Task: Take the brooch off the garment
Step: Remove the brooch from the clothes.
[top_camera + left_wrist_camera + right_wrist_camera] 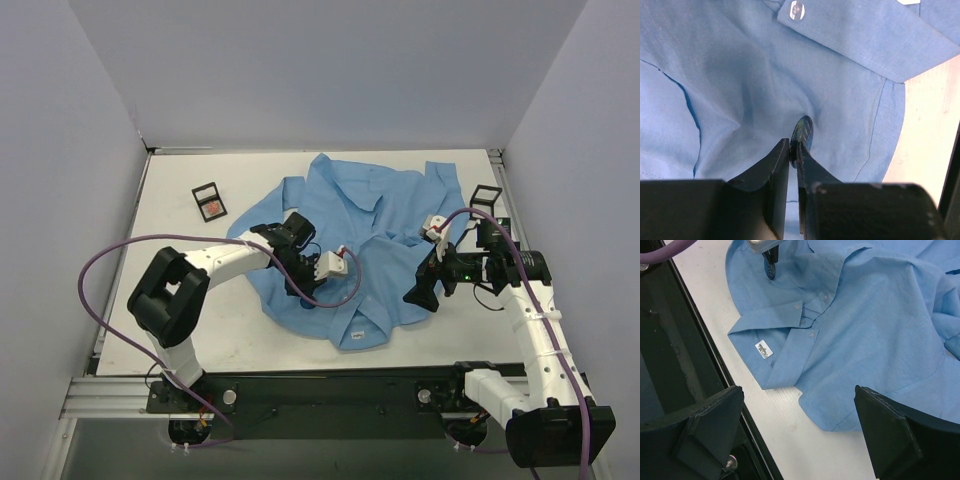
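The garment (390,210) is a light blue collared shirt spread over the middle of the white table, collar toward the near edge. The brooch (802,131) is a small dark-blue disc standing on edge on the cloth. My left gripper (794,147) is shut on the brooch's lower rim, fingertips pinching it from both sides. The right wrist view shows the same grip, with the brooch (771,271) under the left fingertips. Above the shirt's right-hand edge, my right gripper (800,430) is open with nothing between its fingers; the top view has the right gripper (425,285) over that edge.
A black rectangular frame (209,201) with a reddish inside lies at the back left, another black frame (486,197) at the back right. The white neck label (763,349) sits inside the collar. The black base rail (330,390) runs along the near edge.
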{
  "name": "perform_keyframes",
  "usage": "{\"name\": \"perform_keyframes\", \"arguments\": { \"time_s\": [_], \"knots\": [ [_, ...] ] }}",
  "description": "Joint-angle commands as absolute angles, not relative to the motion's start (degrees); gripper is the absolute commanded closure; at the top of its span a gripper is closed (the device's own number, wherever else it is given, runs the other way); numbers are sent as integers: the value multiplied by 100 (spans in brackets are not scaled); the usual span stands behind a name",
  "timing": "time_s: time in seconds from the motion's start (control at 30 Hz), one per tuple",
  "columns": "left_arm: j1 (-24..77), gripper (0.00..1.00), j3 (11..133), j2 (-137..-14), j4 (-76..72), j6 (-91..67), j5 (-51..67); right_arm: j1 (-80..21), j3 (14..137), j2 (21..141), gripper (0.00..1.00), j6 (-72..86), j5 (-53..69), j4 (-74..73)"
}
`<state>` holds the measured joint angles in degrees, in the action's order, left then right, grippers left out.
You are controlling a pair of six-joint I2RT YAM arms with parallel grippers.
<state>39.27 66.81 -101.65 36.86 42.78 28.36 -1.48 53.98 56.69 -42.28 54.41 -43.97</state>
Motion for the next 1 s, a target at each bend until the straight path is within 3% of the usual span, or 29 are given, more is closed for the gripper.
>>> {"name": "perform_keyframes", "arguments": {
  "time_s": [0.0,0.43,0.97],
  "knots": [
    [3894,100,6811,-9923,3902,4456,2970,-105,5414,5687,0,-4298,5660,-4465],
    [3824,100,6873,-9861,4201,4579,3471,-272,5458,5774,0,-4560,6169,-4553],
    [3375,100,7637,-10300,4983,4544,4912,-2021,6275,6635,2,-5606,6328,-4755]
  ]
}}
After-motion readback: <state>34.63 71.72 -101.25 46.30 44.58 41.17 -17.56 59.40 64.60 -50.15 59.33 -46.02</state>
